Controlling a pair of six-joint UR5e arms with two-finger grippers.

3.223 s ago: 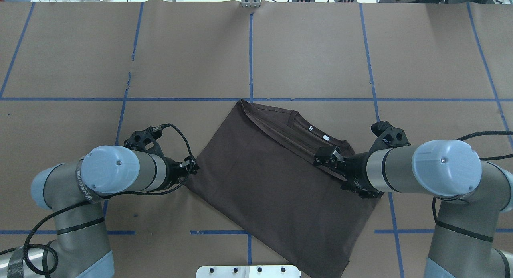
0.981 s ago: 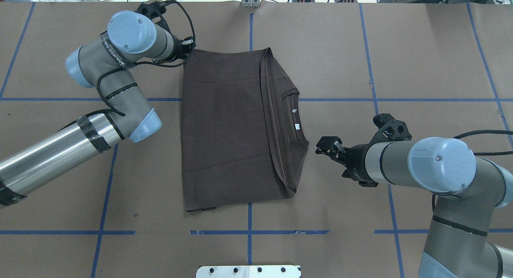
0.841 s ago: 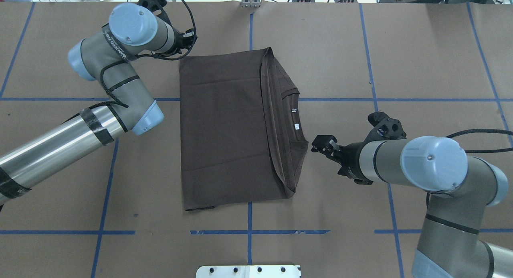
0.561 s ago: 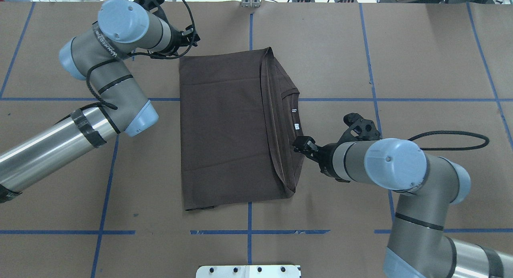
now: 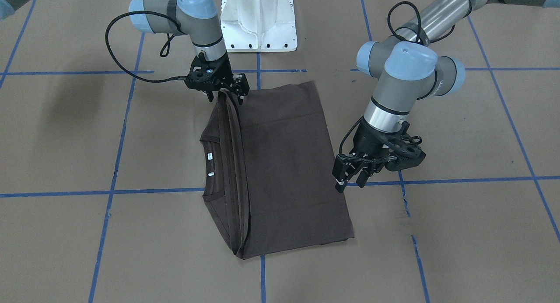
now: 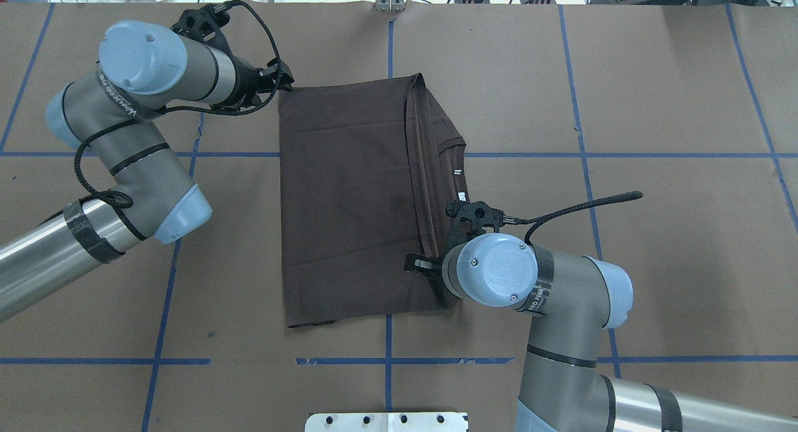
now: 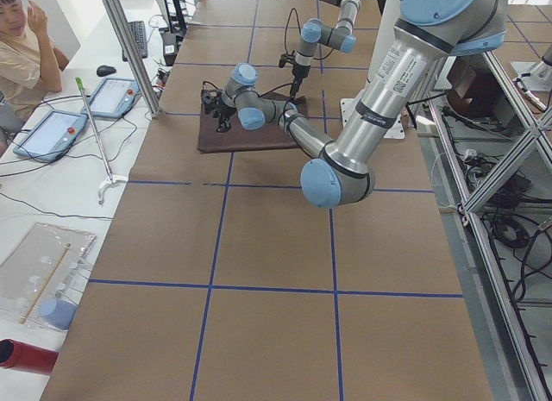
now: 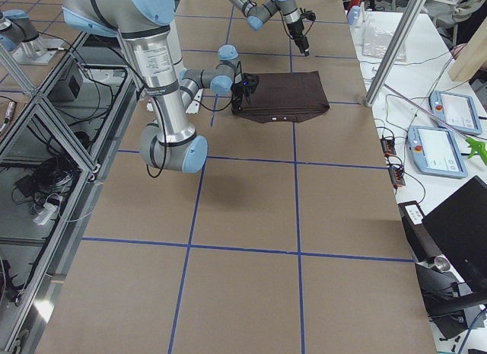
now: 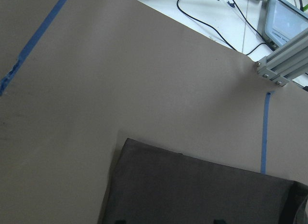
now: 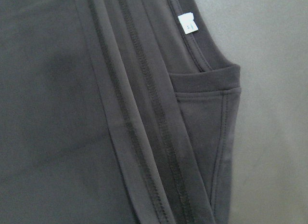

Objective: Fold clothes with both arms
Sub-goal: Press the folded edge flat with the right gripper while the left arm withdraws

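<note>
The dark brown T-shirt [image 6: 349,201] lies flat on the table, folded lengthwise, with its collar and white neck labels [image 6: 462,196] on the robot's right side. It also shows in the front view [image 5: 284,163]. My left gripper [image 6: 282,86] is open and empty, held above the shirt's far left corner [image 9: 126,143]; in the front view it [image 5: 350,182] hangs with its fingers pointing down. My right gripper [image 5: 227,93] looks open, its fingers down at the near end of the folded edge; the wrist mostly hides it from overhead [image 6: 421,267]. The right wrist view shows folds and a label [image 10: 186,23], no fingers.
Brown paper with blue tape lines [image 6: 389,360] covers the table. The white pedestal base [image 5: 258,19] stands at the robot's side. An aluminium post [image 9: 284,65] is at the table's far edge. An operator [image 7: 26,47] and tablets [image 7: 56,129] are beyond the far side.
The shirt went from diagonal near the robot to square and farther out. Since then the right arm has swung over the shirt's near right part; the left gripper has edged left.
</note>
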